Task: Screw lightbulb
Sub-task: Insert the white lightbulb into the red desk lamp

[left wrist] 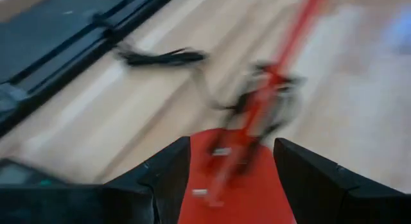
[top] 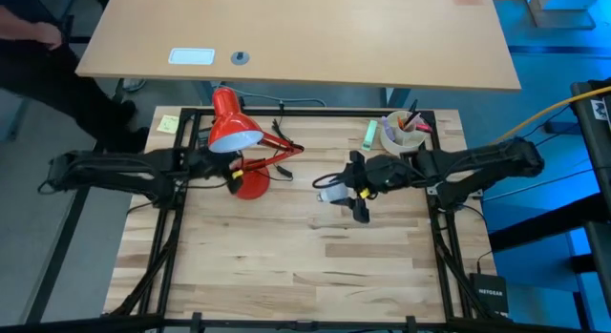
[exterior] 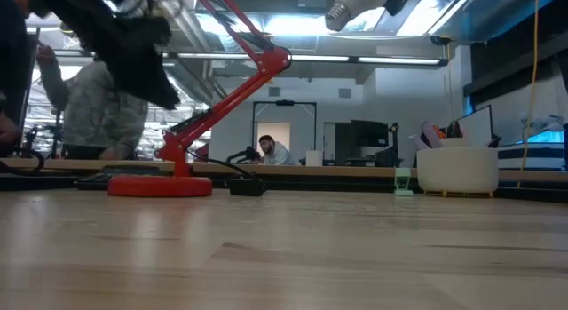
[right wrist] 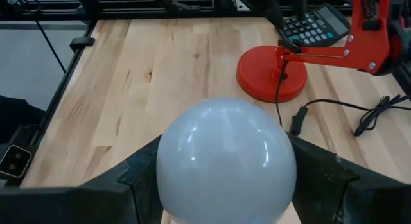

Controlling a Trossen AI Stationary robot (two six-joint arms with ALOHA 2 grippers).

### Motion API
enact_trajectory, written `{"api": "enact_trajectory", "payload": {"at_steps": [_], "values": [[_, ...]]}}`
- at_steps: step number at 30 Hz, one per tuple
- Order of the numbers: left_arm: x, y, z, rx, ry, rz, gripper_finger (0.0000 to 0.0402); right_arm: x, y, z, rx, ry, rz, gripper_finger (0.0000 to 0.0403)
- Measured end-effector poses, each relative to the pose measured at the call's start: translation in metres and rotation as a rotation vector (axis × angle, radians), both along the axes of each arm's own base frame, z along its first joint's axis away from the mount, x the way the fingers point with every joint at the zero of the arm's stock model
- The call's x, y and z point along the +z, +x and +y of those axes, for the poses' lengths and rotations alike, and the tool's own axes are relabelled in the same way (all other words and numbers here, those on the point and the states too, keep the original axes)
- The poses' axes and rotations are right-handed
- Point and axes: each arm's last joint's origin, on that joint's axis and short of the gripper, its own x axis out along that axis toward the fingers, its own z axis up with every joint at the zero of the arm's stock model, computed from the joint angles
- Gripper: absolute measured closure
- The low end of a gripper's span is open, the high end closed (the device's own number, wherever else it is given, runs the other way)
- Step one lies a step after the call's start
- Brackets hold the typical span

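The lightbulb [right wrist: 225, 161], white and frosted, sits between the fingers of my right gripper [top: 346, 193], high above the table's middle. In the low view the lightbulb [exterior: 349, 8] shows its grey screw base slanting down toward the red lamp. The lamp stands on its round base [top: 253, 185] at the table's far left, its shade [top: 234, 133] over the far edge. My left gripper [left wrist: 231, 147] is open above the base, and the blurred red base [left wrist: 234, 185] shows between its fingers. My right gripper pinches the lightbulb's round glass [right wrist: 173, 166] between its two fingers, one on each side. The fingers [right wrist: 138, 179] slant down from the table's right. The bulb is lifted clear; the glass hides its screw base in the wrist view. My left gripper does not touch the lamp base.
A white cup of pens [top: 399, 133] and a green object [top: 368, 133] stand at the far right. A yellow note [top: 168, 124] lies at the far left corner, and a calculator [right wrist: 314, 25] beyond the lamp. The lamp's black cord [right wrist: 379, 115] trails on the wood. People sit in the room behind.
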Motion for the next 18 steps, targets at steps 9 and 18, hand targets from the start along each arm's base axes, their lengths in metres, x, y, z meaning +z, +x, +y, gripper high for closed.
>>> {"api": "enact_trajectory", "payload": {"at_steps": [9, 18], "values": [[-0.022, -0.010, 0.039, 0.143, 0.074, 0.044, 0.0188, 0.002, 0.002, -0.005, -0.023, -0.001, -0.024, 0.0146], [-0.063, -0.014, 0.037, 0.041, 0.007, 0.067, 0.0188, 0.006, 0.005, -0.007, -0.066, -0.019, -0.079, 0.0146]]}}
